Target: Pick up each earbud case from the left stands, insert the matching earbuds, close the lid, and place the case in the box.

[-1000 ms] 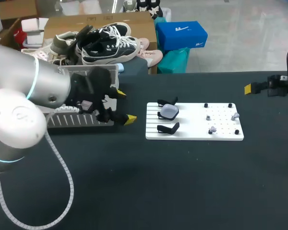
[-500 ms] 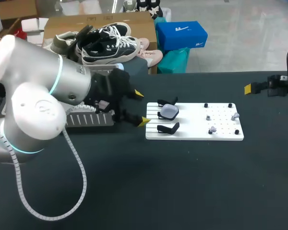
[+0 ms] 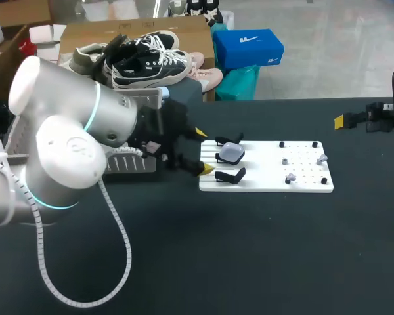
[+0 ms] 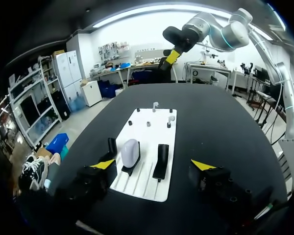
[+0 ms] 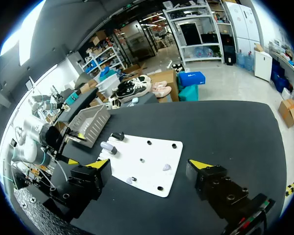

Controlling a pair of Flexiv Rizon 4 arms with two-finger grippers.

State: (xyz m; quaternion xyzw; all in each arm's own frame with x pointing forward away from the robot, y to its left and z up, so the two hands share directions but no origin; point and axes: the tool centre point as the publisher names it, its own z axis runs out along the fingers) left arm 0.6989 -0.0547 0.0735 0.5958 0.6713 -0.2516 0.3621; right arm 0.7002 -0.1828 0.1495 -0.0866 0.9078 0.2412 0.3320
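- The step in hand looks like the pickup of the case (image 3: 232, 153): it sits lid-shut on the middle of three stands (image 3: 230, 176), at the board's (image 3: 302, 180) end nearest the left arm.
- The left gripper (image 3: 203, 151) hovers at that same end of the board, its fingers spread wide and holding nothing.
- In the left wrist view the case (image 4: 131, 152) lies just ahead of the fingers and apart from them. It is off their midline, nearer one tip than the other, and an empty stand (image 4: 160, 161) sits closer to the middle.
- The next move probably calls for a small sideways shift to centre on the case, then an advance until both fingers flank it, a squeeze and a lift.
- The earbuds (image 3: 289, 178) lie on the board's far end, not yet inserted.
- The right gripper (image 5: 149, 164) hangs well beyond that far end, fingers open and empty.
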